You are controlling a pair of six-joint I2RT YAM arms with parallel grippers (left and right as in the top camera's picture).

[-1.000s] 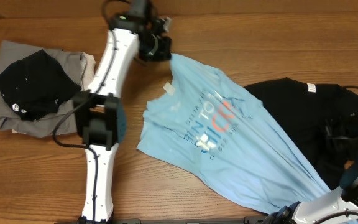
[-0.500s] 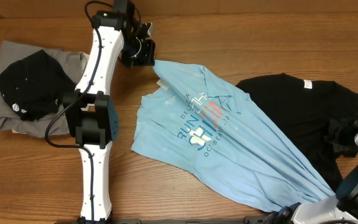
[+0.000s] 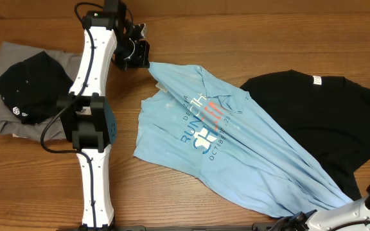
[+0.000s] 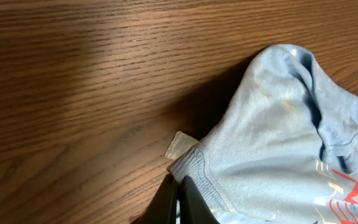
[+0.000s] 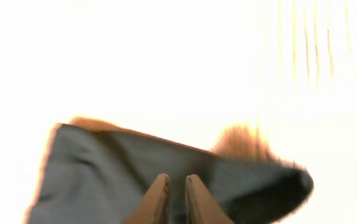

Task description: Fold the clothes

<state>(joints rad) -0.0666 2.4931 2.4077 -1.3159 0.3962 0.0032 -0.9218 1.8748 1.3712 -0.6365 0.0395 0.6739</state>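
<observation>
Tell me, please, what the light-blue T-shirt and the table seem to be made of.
Light-blue T-shirt: probably thin cotton or cotton-blend jersey, matte; it drapes in soft creases and its collar is ribbed knit.
Table: wood or wood-look laminate, brown with a slight sheen; long grain lines run across it, but the look leaves open which.

A brown wooden counter (image 3: 249, 38) is carrying the clothes. A light-blue T-shirt (image 3: 236, 154) is lying across its middle. A black shirt (image 3: 326, 122) is lying flat on the right, and grey clothes (image 3: 11, 128) are sitting on the left.
</observation>
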